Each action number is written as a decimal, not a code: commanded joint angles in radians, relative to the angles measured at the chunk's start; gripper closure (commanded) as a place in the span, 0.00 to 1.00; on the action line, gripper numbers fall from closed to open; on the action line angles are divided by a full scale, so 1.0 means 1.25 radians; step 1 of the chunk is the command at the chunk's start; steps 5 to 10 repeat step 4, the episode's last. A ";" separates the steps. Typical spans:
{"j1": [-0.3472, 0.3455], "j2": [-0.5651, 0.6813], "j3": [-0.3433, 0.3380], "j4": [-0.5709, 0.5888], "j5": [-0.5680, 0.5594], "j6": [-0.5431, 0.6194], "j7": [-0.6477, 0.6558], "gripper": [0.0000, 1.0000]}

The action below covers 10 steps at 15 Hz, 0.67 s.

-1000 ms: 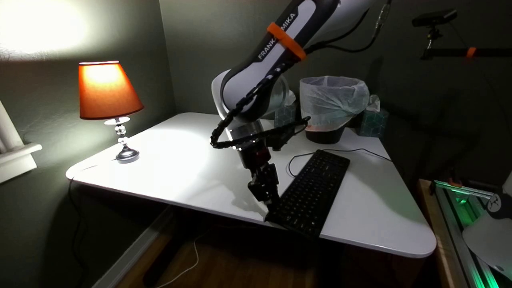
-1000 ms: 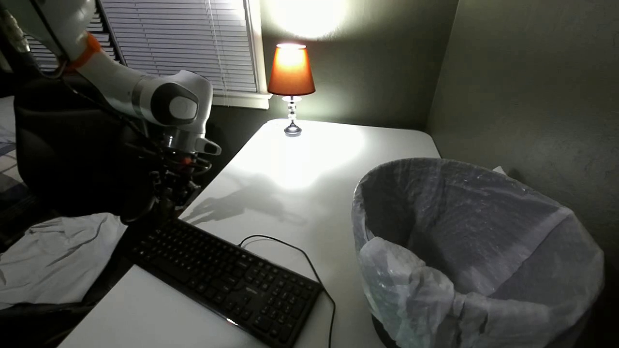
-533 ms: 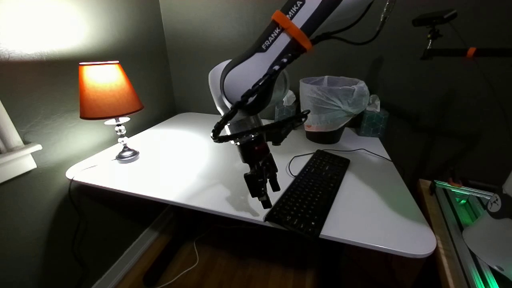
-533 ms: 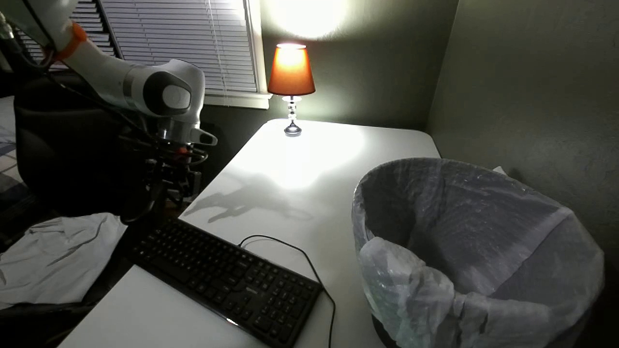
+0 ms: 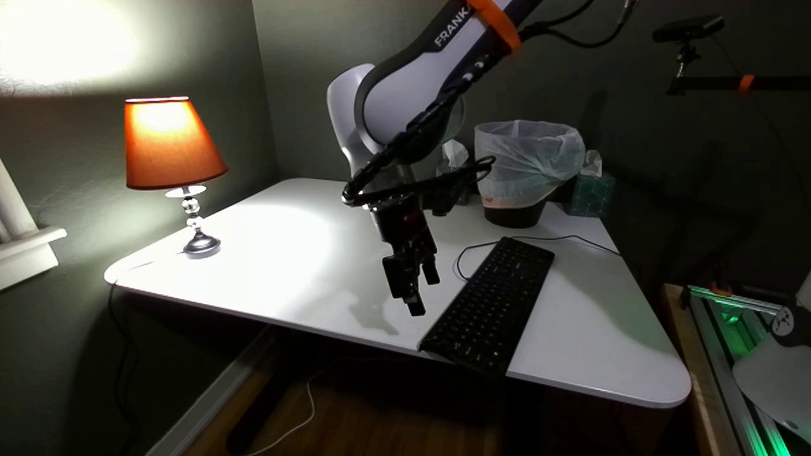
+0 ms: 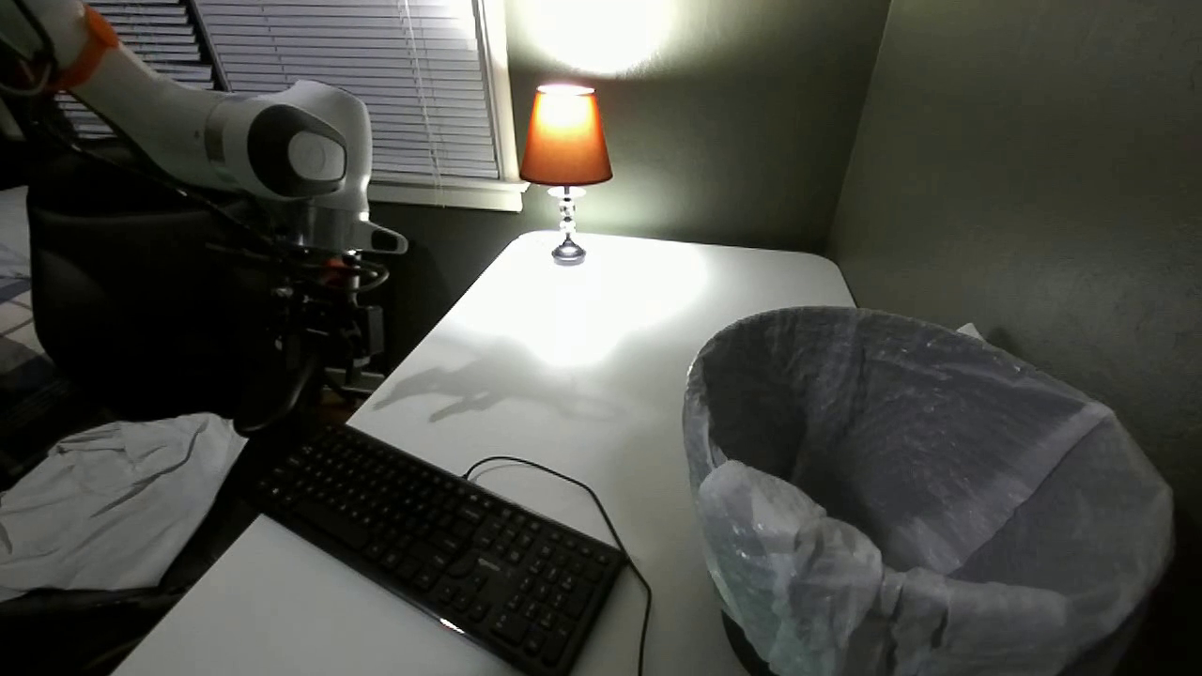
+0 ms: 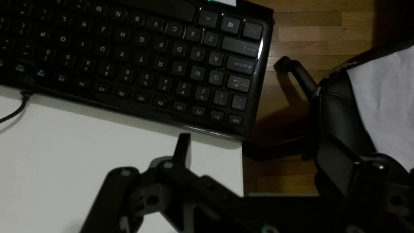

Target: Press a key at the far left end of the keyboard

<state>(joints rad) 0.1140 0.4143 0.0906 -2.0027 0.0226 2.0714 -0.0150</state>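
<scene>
In an exterior view the end effector [image 5: 423, 295] hangs left of the keyboard [image 5: 491, 304], by its near end. In an exterior view the keyboard [image 6: 437, 537] runs far left to near right. In the wrist view the fingers [image 7: 182, 148] stand apart, the Esc key [image 7: 235, 119] just beyond them: likely across, then down.

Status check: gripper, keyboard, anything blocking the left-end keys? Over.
Gripper open, empty, clear of the black keyboard. Keyboard's left end overhanging the edge of the desk, Esc key readable in wrist view. Nothing seen blocking it.
</scene>
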 commanded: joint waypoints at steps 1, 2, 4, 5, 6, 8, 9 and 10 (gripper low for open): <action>0.001 -0.008 0.002 -0.004 -0.009 0.002 0.009 0.00; 0.003 -0.016 0.002 -0.009 -0.014 0.002 0.015 0.00; 0.004 -0.025 0.001 -0.016 -0.018 0.002 0.020 0.00; 0.004 -0.025 0.001 -0.016 -0.018 0.002 0.020 0.00; 0.004 -0.025 0.001 -0.016 -0.018 0.002 0.020 0.00; 0.004 -0.025 0.001 -0.016 -0.018 0.002 0.020 0.00; 0.004 -0.025 0.001 -0.016 -0.018 0.002 0.020 0.00; 0.004 -0.025 0.001 -0.016 -0.018 0.002 0.020 0.00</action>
